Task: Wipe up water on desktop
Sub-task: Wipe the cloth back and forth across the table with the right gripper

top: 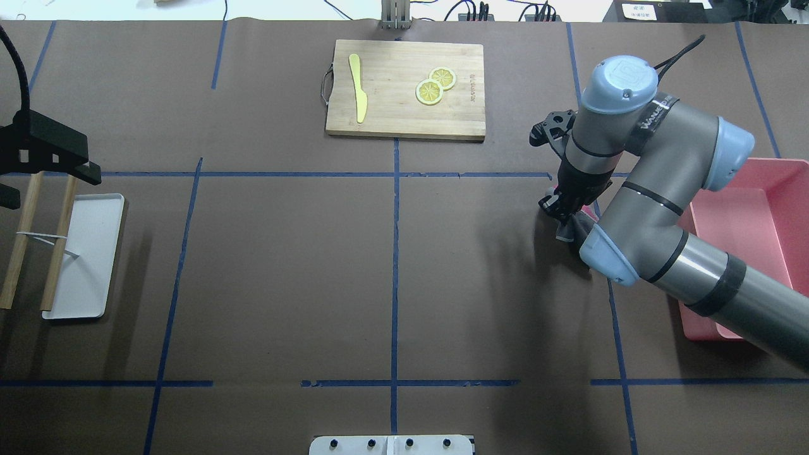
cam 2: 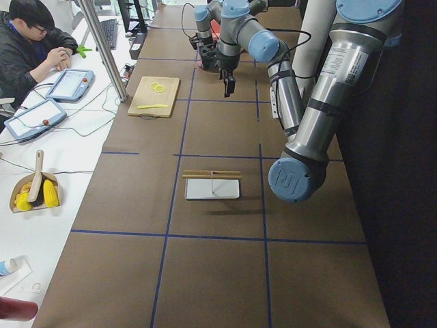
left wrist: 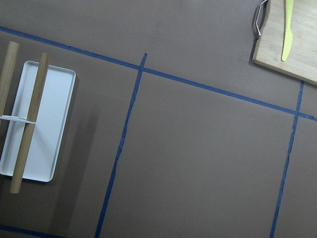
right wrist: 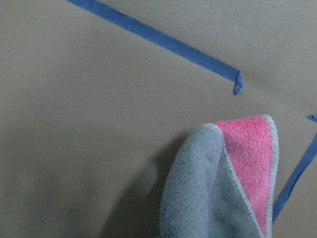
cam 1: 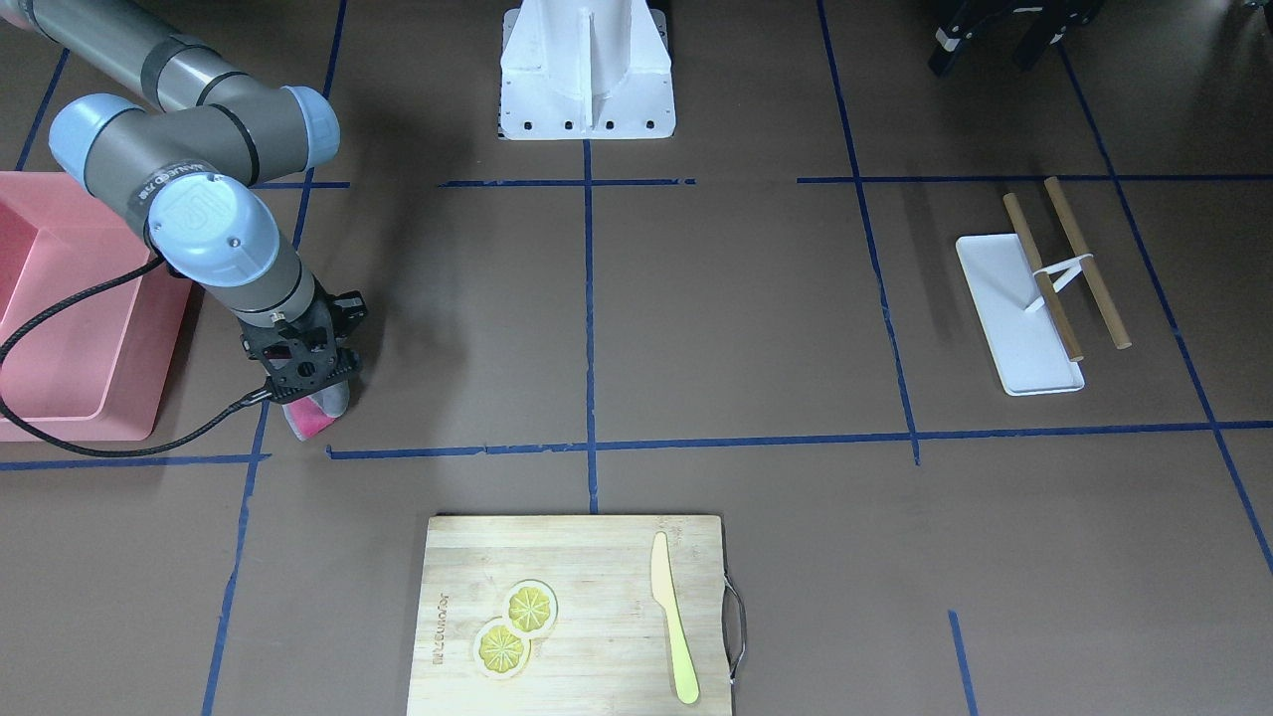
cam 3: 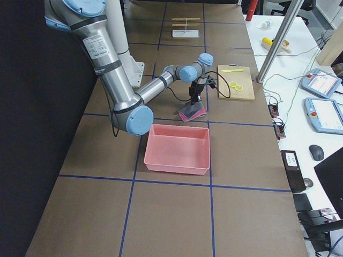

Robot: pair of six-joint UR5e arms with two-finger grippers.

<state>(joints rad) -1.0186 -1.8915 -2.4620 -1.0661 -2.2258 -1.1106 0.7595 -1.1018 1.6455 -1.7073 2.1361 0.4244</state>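
Observation:
The dark-brown desktop (cam 1: 736, 318) with blue tape lines shows no water that I can make out. My right gripper (cam 1: 313, 391) points down and is shut on a pink and grey cloth (cam 1: 308, 420), whose lower end rests on the desktop beside the pink bin. The cloth also shows in the right wrist view (right wrist: 223, 183), hanging over bare desktop near a tape end, and in the exterior right view (cam 3: 192, 113). My left gripper (cam 1: 1000, 40) hovers high over the far side near the white tray; its fingers look spread and empty.
A pink bin (cam 1: 60, 328) stands right beside the cloth. A bamboo cutting board (cam 1: 577, 617) with lemon slices and a yellow knife lies at the operators' edge. A white tray (cam 1: 1014, 313) with two wooden sticks lies under the left arm. The robot base (cam 1: 587, 75) is at the back.

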